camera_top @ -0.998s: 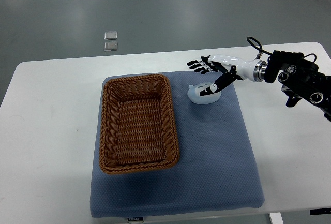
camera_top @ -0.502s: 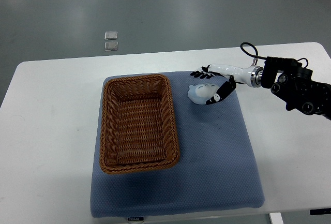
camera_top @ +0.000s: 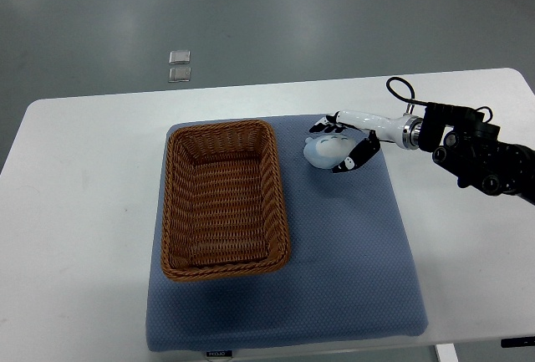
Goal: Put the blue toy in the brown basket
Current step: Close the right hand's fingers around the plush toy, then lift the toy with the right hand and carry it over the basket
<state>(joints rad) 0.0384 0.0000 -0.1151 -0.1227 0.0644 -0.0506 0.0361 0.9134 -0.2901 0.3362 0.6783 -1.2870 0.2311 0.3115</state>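
The toy, pale blue and rounded, lies on the blue mat just beside the basket's far right corner, not touching it. The right hand comes in from the right edge over the white table and reaches around the toy: the black-tipped fingers curl over its far side, away from the basket's near end, and the thumb is at the side facing away from the basket. The fingers are still partly open around the toy and have not yet closed to grip it, while the toy rests low on the mat; whether it has left the mat cannot be told.

The basket is brown wicker, rectangular, with its long side running away from the robot, and sits on the left half of the mat. Nothing lies inside it.

Beyond the basket, on the grey floor past the table's far edge, lie two small clear squares, one just behind the other.
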